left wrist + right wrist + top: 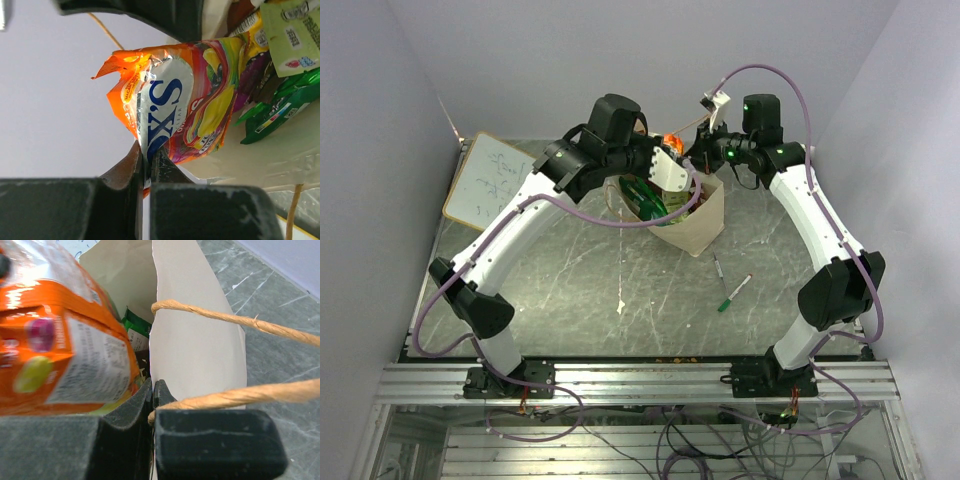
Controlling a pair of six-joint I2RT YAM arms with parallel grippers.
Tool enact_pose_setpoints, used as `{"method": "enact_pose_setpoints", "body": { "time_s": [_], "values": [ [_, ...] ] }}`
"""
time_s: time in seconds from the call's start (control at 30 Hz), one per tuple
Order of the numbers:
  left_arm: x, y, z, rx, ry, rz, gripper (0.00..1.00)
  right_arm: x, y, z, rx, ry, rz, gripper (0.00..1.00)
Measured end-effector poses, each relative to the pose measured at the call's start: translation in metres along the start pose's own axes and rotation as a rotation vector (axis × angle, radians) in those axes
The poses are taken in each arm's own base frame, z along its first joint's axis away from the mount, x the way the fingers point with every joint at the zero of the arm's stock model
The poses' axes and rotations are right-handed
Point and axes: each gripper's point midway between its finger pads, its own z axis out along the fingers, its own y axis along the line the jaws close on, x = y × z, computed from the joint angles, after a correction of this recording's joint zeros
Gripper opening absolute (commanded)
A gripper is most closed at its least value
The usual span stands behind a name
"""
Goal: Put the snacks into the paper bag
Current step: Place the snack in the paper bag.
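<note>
The paper bag (698, 228) stands open at the back middle of the table, with green snacks (645, 200) showing in its mouth. My left gripper (148, 156) is shut on the edge of an orange snack bag (175, 100), which hangs at the bag's opening (672, 142). Inside the bag lie green packets (280, 107) and a pale green packet (290, 35). My right gripper (153, 386) is shut on the paper bag's rim (195, 340), beside its twisted handle (235, 320). The orange snack bag (60, 345) is close on that gripper's left.
A wood-framed whiteboard (495, 180) leans at the back left corner. Two marker pens (718, 268) (734, 292) lie on the table in front of the bag. Walls close in the left, right and back sides.
</note>
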Motion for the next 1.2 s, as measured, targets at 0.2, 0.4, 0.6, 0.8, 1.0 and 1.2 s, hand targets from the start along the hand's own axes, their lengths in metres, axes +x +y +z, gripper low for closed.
{"method": "enact_pose_setpoints", "body": {
  "time_s": [0.2, 0.4, 0.6, 0.8, 1.0, 1.2],
  "values": [
    [0.01, -0.016, 0.026, 0.033, 0.036, 0.041, 0.07, 0.0, 0.0, 0.0, 0.001, 0.0, 0.007, 0.0],
    [0.01, -0.016, 0.045, 0.015, 0.031, 0.041, 0.08, 0.0, -0.004, -0.002, 0.012, -0.002, 0.014, 0.0],
    [0.015, -0.039, 0.058, 0.043, 0.035, 0.049, 0.13, 0.0, -0.009, -0.004, 0.025, -0.003, 0.018, 0.0],
    [0.02, -0.078, 0.066, 0.149, 0.03, 0.045, 0.22, 0.001, -0.011, -0.004, 0.034, -0.001, 0.02, 0.0],
    [0.006, -0.092, 0.063, 0.208, -0.041, -0.022, 0.25, 0.001, -0.011, -0.004, 0.035, -0.001, 0.021, 0.0],
    [0.0, -0.097, 0.07, 0.281, -0.059, -0.079, 0.28, 0.004, -0.012, -0.003, 0.036, 0.003, 0.024, 0.0]
  ]
}}
